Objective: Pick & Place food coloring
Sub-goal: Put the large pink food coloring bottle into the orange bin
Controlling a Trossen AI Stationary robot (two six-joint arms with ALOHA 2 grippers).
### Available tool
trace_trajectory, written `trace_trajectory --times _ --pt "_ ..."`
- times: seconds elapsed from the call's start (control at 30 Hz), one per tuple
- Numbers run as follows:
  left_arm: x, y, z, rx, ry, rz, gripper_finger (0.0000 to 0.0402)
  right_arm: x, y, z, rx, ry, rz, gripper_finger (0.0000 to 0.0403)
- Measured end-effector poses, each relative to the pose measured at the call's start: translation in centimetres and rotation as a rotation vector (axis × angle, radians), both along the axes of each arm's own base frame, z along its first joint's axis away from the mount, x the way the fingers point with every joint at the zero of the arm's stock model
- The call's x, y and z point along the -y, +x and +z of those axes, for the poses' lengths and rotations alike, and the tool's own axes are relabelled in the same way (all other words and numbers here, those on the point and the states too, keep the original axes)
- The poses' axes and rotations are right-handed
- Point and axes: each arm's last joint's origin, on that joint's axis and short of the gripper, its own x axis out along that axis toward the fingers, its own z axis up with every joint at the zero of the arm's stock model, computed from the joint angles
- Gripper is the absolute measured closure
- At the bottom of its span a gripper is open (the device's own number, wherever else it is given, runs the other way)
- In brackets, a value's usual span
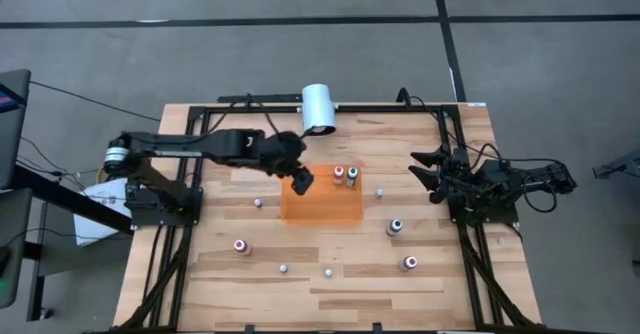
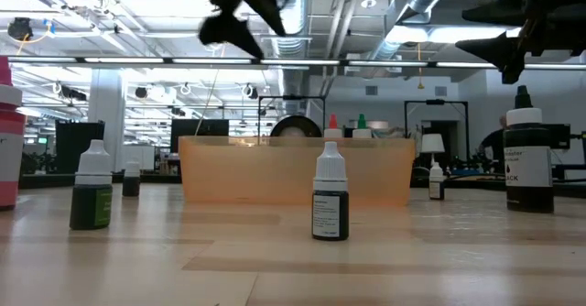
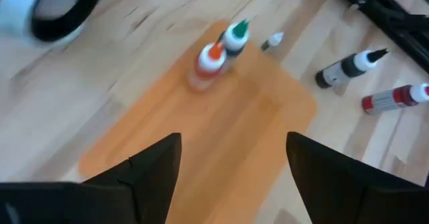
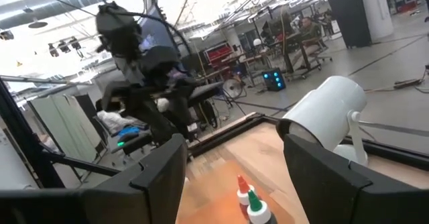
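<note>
On a pale wooden table (image 1: 330, 294) ringed by a dark metal frame, a shallow, translucent orange tray (image 1: 320, 210) lies near the middle, and two small food coloring bottles, one red-capped (image 1: 339, 174) and one green-capped (image 1: 351, 178), stand upright together in its far corner. More bottles stand loose on the bare wood around the tray: one with a reddish body (image 1: 241, 245) toward the left arm's side, a dark one (image 1: 395, 227) and a red one (image 1: 409, 263) toward the right arm's side. The left gripper (image 1: 301, 182) hangs above the tray's far left edge, jaws apart and empty. The right gripper (image 1: 423, 168) waits at the table's right edge, jaws also apart. The bottles look like light, smooth, rigid plastic cylinders with tapered dropper tips; they would likely tip easily and slip if pinched at the cone, so the straight, labelled body seems the safest place to grasp. A large white cylinder (image 1: 319, 107) lies at the far edge.
</note>
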Motion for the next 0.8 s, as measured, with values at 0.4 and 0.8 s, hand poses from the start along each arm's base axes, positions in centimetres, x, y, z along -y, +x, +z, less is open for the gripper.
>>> trace_trajectory --times 0.4,0.8 --pt "6.5 -4.4 -0.2 -0.214 0.017 0.122 0.0140 0.0 0.0 -0.2 -0.017 -0.003 0.000 0.0163" --pt "12.4 -7.3 -0.5 -0.271 0.029 0.068 0.0140 -0.1 0.1 -0.4 -0.056 -0.042 0.016 0.0163"
